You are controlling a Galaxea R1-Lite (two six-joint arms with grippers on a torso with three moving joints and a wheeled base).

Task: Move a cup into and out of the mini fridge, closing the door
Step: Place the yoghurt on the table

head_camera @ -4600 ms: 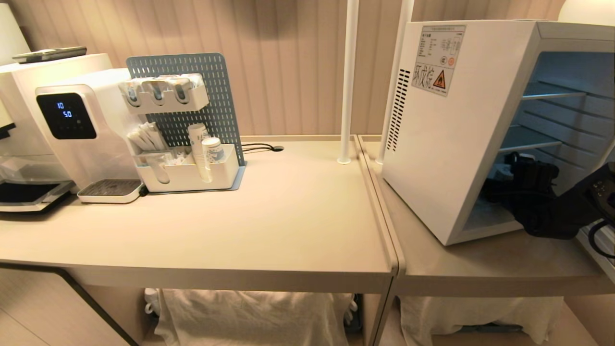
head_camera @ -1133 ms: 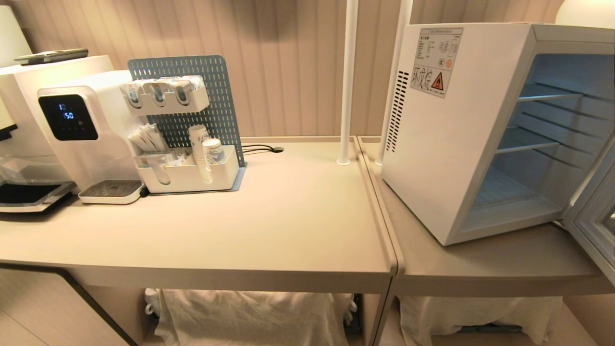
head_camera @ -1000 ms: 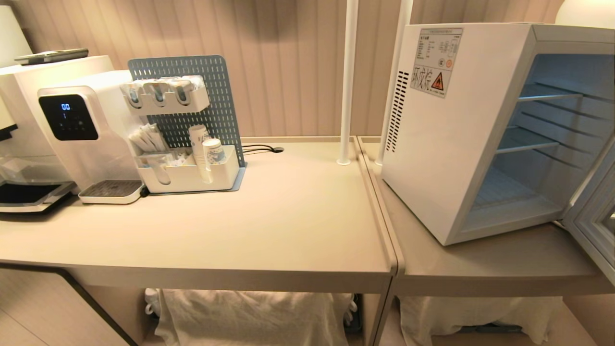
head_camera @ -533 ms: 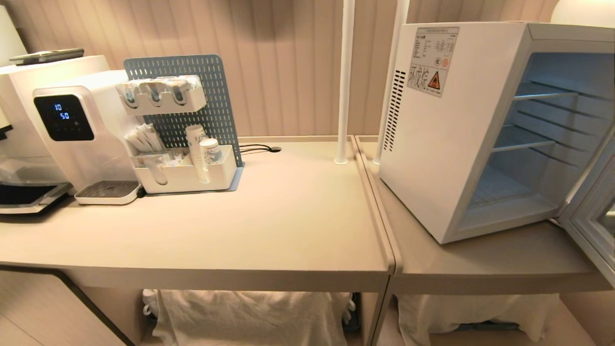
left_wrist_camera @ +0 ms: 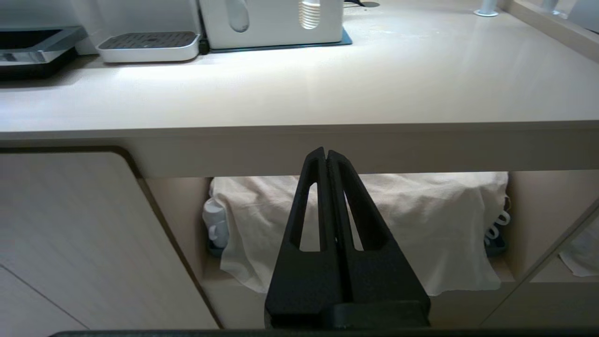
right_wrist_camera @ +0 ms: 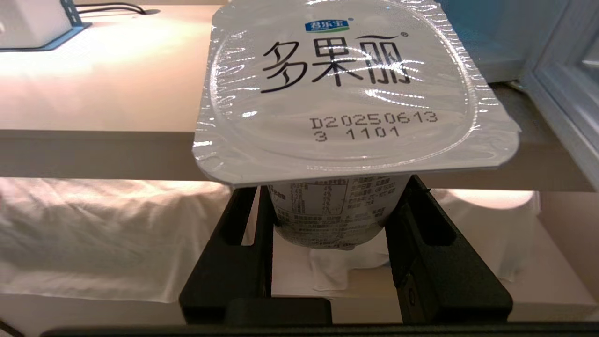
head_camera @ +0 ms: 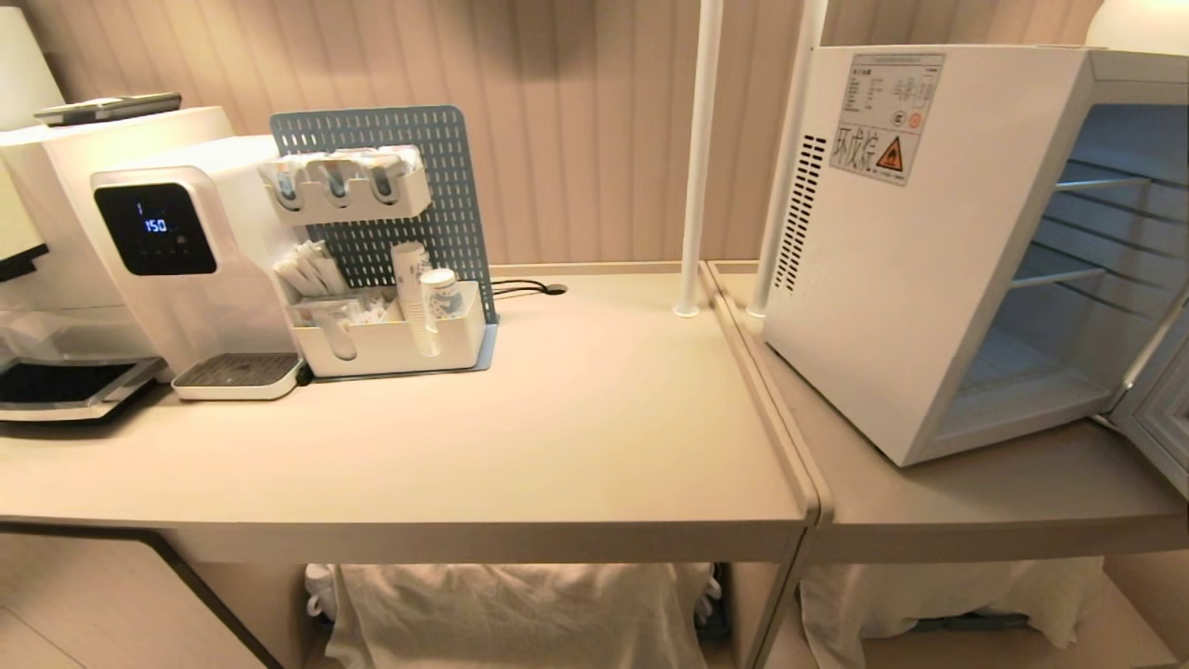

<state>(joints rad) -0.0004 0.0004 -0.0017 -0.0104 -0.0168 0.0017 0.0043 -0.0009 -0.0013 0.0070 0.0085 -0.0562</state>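
Clamped in the right pincer (right_wrist_camera: 327, 220) is the cup (right_wrist_camera: 346, 93), its printed body squeezed between the two black fingers (right_wrist_camera: 243, 252) just under the rim. Its square foil lid faces up toward the wrist camera, showing dark lettering and a stamped date code. Pincer and cup hang off the front edge of the counter (right_wrist_camera: 93, 150), out of the head camera's sight, with white cloth (right_wrist_camera: 93, 234) draped on the shelf below them.

Over on the other side, the left pincer (left_wrist_camera: 326, 157) is pressed fully together, holding nothing. It sits low in front of the counter (left_wrist_camera: 299, 145) edge, pointing at the open space beneath, where more white cloth (left_wrist_camera: 421, 220) covers whatever is stored there.

On the right-hand part of the counter (head_camera: 557, 446) stands the mini fridge (head_camera: 882, 279), turned so its vented side and warning sticker face the room. It is open: the pale blue interior and wire shelves show, with nothing visible on them. Only a corner of the door (head_camera: 1156, 418) is seen, swung out at the far right edge.

To the left stand a water dispenser (head_camera: 186, 260) with a lit black display and a blue pegboard organiser (head_camera: 399, 251) holding stacked paper cups (head_camera: 423, 293).
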